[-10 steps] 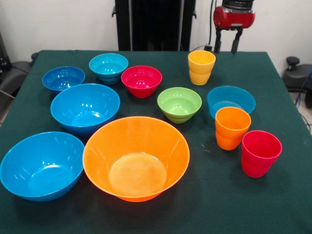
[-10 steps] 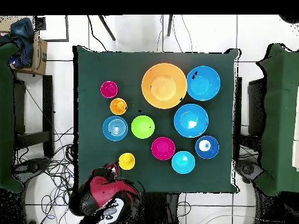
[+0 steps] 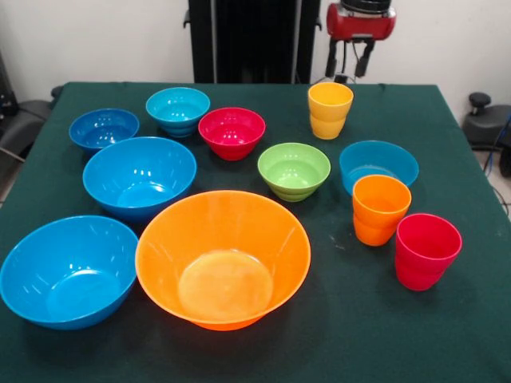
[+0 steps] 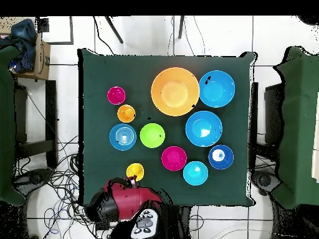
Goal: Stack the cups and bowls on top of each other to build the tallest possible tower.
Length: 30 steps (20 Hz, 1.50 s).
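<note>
1. Dark green cloth covered the table (image 3: 239, 339), with a pale wall behind it in the front view and white floor tiles and loose cables around it in the overhead view.
2. No tower had been built: every bowl and cup stood alone on the cloth, none nested in another.
3. Nearest the front camera sat the very large orange bowl (image 3: 223, 259), with a large blue bowl (image 3: 69, 271) just beside it at the left edge and a second large blue bowl (image 3: 140, 176) just behind them.
4. Along the far row stood a dark-blue bowl (image 3: 104, 129), a light-blue bowl (image 3: 178, 111) and a red bowl (image 3: 231, 132), close together.
5. A green bowl (image 3: 294, 171) sat near the middle, and a shallow blue bowl (image 3: 378, 165) lay to its right.
6. The orange cup (image 3: 381, 209) stood touching or nearly touching that shallow bowl, with the red cup (image 3: 427, 250) just beside it.
7. The yellow cup (image 3: 330, 110) stood apart at the far side.
8. The gripper (image 3: 351, 60) hung above the table's far edge, behind the yellow cup, its two dark fingers spread and holding nothing.
</note>
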{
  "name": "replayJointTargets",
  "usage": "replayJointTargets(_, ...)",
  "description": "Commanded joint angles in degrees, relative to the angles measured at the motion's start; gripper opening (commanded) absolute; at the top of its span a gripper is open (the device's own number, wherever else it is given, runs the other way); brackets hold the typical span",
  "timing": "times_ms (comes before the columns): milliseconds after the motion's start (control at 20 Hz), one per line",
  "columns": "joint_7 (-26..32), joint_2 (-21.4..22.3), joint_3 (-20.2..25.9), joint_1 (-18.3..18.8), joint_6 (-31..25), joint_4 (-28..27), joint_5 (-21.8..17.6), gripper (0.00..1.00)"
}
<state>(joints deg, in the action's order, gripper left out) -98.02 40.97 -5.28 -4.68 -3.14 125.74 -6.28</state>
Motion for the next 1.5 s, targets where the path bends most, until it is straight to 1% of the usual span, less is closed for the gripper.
replayJointTargets(50,-10.41,0.05,6.31,0.36,-4.07,1.64,2.84,1.00)
replayJointTargets(200,-11.28,-0.85,6.02,-0.51,-2.88,1.13,3.05,1.00)
replayJointTargets(900,-12.60,-2.05,6.55,-1.21,-1.57,0.66,1.87,1.00)
replayJointTargets(1050,-13.95,-3.89,5.35,-3.40,-0.11,-0.35,2.28,1.00)
replayJointTargets(1200,-14.89,-5.27,4.66,-4.76,1.72,-0.81,2.23,1.00)
replayJointTargets(1350,-15.57,-8.06,3.55,-6.86,3.00,-2.81,2.59,1.00)
replayJointTargets(1500,-16.29,-10.93,2.55,-8.37,2.92,-4.96,3.36,1.00)
